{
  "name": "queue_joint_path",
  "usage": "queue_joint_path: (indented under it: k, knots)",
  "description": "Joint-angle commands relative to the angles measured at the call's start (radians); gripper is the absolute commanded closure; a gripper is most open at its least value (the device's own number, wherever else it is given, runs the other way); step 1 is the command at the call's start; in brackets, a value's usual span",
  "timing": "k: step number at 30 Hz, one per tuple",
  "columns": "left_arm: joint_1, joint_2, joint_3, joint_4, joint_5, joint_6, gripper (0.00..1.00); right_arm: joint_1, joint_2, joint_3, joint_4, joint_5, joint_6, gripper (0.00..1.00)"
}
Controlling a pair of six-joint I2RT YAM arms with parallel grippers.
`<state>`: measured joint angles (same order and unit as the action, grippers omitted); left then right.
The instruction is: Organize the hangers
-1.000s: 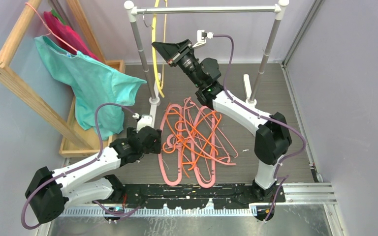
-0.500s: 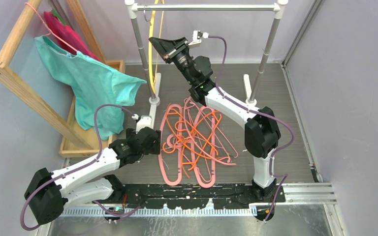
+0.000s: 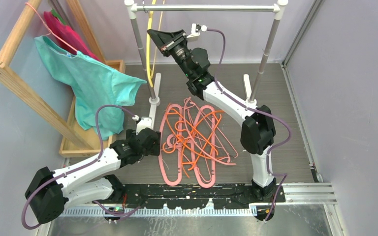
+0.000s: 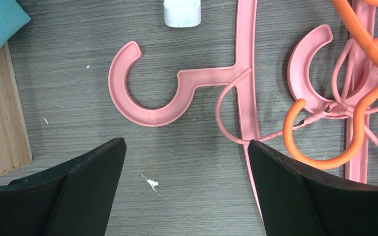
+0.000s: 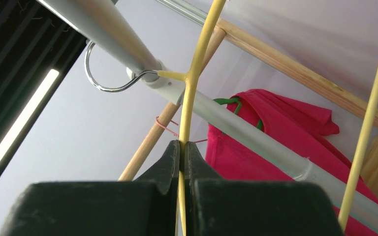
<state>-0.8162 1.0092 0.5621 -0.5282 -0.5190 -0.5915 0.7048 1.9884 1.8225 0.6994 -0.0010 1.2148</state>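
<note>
A tangle of pink and orange hangers lies on the floor between the arms. My right gripper is raised near the metal rail and is shut on the yellow hanger; in the right wrist view its fingers pinch the yellow hanger, whose metal hook sits over the rail. My left gripper is open and empty, low over the floor at the pile's left edge. In the left wrist view a pink hanger hook lies just ahead of the open gripper, with orange hangers to the right.
A wooden rack at the left carries a pink hanger with teal and magenta garments. The rail stands on two posts with white feet. A wooden tray sits at the rack's foot. Walls close both sides.
My right gripper has moved up and left with the yellow hanger, bringing its hook onto the rail. My left arm has barely moved.
</note>
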Motion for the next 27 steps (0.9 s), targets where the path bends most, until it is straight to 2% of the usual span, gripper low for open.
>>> queue_joint_path:
  k: [1, 11, 14, 20, 27]
  knots:
    - [0.002, -0.03, 0.006, 0.02, -0.02, -0.014, 0.02, 0.011, 0.024, 0.131, -0.029, 0.007, 0.025, 0.99]
    - [0.003, -0.03, 0.004, 0.019, -0.016, -0.018, 0.02, 0.022, 0.025, 0.071, -0.113, 0.002, 0.057, 0.99]
    - [0.003, -0.03, 0.003, 0.018, -0.016, -0.018, 0.02, 0.02, 0.012, 0.051, -0.103, -0.014, 0.045, 0.87]
    - [0.002, -0.025, 0.003, 0.021, -0.018, -0.018, 0.02, 0.021, -0.108, -0.094, -0.078, 0.025, -0.058, 0.46]
    - [0.005, 0.001, 0.017, 0.027, -0.028, -0.009, 0.02, 0.021, -0.284, -0.32, -0.009, 0.051, -0.267, 0.21]
